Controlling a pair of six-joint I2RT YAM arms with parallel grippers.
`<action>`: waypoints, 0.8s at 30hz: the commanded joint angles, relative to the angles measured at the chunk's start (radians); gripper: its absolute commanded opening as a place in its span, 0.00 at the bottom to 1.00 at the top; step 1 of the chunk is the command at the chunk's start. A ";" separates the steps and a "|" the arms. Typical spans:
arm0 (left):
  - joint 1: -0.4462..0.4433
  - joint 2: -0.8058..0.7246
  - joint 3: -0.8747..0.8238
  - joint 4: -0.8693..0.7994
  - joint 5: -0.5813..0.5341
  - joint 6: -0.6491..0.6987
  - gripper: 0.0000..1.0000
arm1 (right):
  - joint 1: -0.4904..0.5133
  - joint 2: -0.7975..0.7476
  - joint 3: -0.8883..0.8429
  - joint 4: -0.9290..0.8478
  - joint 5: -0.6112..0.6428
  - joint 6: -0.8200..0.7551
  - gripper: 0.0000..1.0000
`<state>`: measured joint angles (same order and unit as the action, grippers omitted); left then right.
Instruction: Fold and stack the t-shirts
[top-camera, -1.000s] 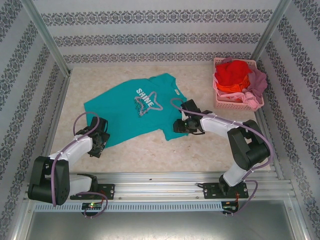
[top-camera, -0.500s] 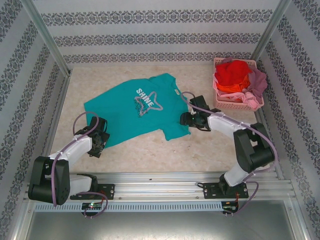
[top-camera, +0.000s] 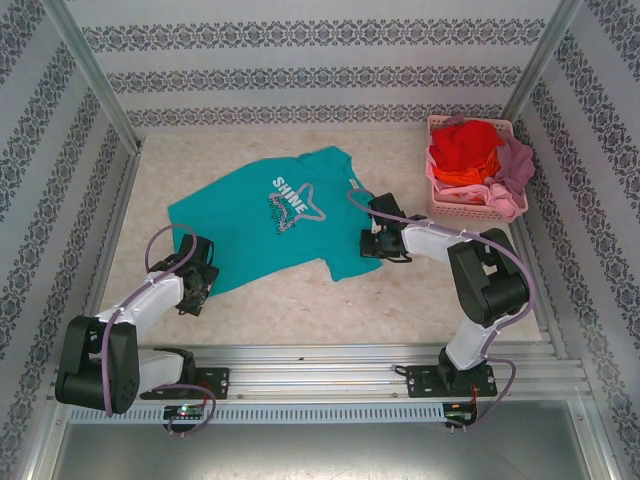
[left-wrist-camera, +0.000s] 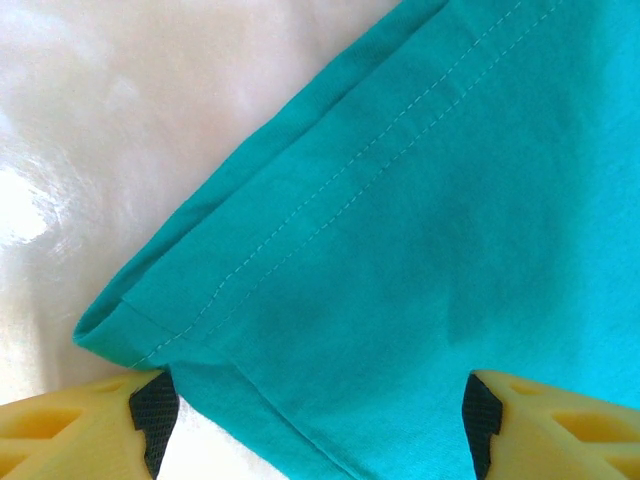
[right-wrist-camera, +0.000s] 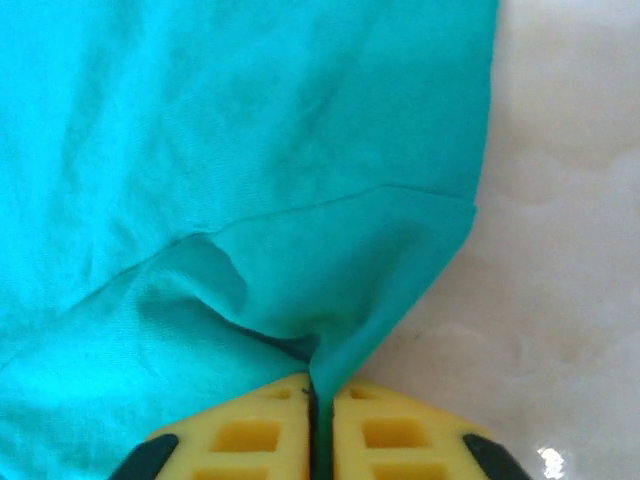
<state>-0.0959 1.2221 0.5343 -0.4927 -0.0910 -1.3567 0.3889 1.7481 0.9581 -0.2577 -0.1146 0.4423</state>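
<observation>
The teal t-shirt (top-camera: 262, 225) lies flat on the table (top-camera: 450, 305), its length running from near-left hem to far-right collar. The right gripper (right-wrist-camera: 320, 392) is clamped on a fold at its right edge. The left gripper (left-wrist-camera: 318, 418), jaws apart, straddles the hem corner.

The right claw (top-camera: 373, 244) has slid a little up and to the right in the top view. It was lying on top of the teal t-shirt (top-camera: 250, 235), and now it sits at that shirt's right edge, just right of the middle of the frame. Its two fingers (right-wrist-camera: 260, 435) have come together and pinch a small fold of the teal cloth, at the bottom of the right wrist view. The right arm (top-camera: 480, 280) swung its elbow out to the right, then pulled it back in.
</observation>
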 joint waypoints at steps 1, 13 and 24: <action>0.019 0.011 -0.027 0.047 -0.024 -0.034 0.76 | 0.002 -0.038 -0.024 0.022 0.003 0.011 0.00; 0.019 0.003 0.039 -0.063 -0.105 -0.068 0.62 | -0.005 -0.050 -0.067 0.064 -0.020 0.035 0.00; 0.020 0.046 0.128 -0.220 -0.136 -0.060 0.63 | -0.002 -0.029 -0.064 0.080 -0.037 0.053 0.00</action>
<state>-0.0891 1.2278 0.6384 -0.6178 -0.2050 -1.3972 0.3885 1.7100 0.8989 -0.1890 -0.1329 0.4763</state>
